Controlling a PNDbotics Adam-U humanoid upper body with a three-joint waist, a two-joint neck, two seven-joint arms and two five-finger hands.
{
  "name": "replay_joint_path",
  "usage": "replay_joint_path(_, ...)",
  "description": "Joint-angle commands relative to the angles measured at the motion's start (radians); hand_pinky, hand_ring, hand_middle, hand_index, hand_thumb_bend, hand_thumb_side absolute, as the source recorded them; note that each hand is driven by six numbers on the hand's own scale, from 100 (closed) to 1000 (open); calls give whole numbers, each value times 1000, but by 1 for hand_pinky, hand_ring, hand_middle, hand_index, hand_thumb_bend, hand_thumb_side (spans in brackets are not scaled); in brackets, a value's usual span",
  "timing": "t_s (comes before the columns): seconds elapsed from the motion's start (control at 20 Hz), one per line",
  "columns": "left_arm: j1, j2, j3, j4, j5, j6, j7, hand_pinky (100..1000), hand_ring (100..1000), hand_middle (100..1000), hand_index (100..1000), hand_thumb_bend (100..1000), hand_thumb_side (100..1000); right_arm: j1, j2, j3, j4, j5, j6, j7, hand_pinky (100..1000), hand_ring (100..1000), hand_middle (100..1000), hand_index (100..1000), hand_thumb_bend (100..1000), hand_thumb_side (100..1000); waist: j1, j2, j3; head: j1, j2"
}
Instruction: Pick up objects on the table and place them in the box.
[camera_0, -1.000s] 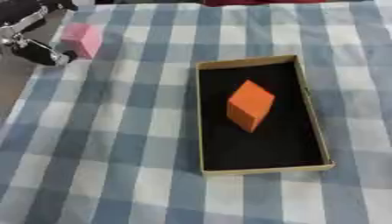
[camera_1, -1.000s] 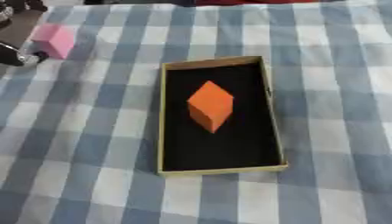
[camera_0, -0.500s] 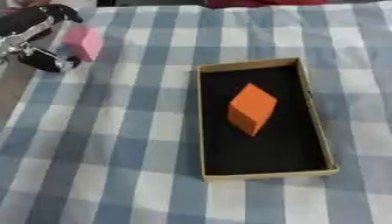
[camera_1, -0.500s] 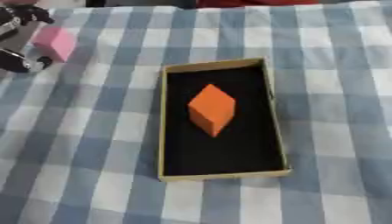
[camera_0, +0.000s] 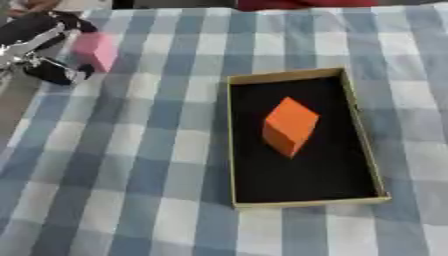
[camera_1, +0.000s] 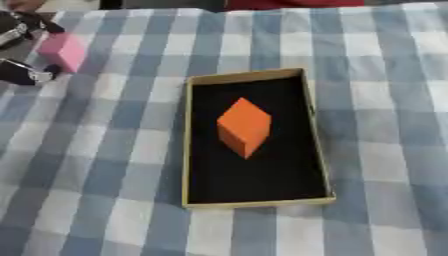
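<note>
Now the left hand (camera_0: 39, 50) brackets the pink block (camera_0: 94, 51) — fingers above, thumb below, not visibly closed; closing off-centre could push it away; the box (camera_0: 234, 150), holding an orange block (camera_0: 289, 126), lies well apart.

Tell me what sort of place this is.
Probably a tabletop test setup rather than a home: a table under a blue and white checked cloth, one shallow black-lined box holding an orange block, and the robot's left hand at a pink block.
</note>
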Motion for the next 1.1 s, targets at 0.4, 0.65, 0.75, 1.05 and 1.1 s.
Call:
replay_joint_path(0.4, -15, 33, 10, -6, -1, 4, 45, 685, 785, 645, 801, 237, 100, -2, -35, -10, -16, -3, 1, -3, 780, 738, 715, 791, 131, 1000, -1, -34, 4, 6, -1)
replay_joint_path(0.65, -22, 34, 3, -22, 0, -4, 54, 679, 777, 638, 798, 225, 100, 6, -35, -11, -16, -4, 1, -4, 781, 738, 714, 791, 131, 1000, -1, -47, 11, 3, 13)
replay_joint_path(0.75, -25, 35, -1, -33, 9, -7, 52, 677, 766, 633, 794, 220, 100, 8, -35, -11, -16, -4, 1, -6, 781, 738, 713, 791, 129, 1000, -1, -53, 14, -1, 21)
replay_joint_path(1.05, -25, 34, -17, -77, 25, -10, 31, 670, 750, 629, 791, 217, 100, 10, -35, -11, -16, 0, 0, -4, 782, 739, 714, 792, 127, 1000, -1, -68, 20, -5, 43)
replay_joint_path(1.1, -24, 35, -17, -79, 27, -9, 29, 670, 750, 629, 791, 217, 100, 10, -35, -11, -16, 0, 0, -4, 782, 739, 714, 792, 127, 1000, -1, -68, 20, -5, 43)
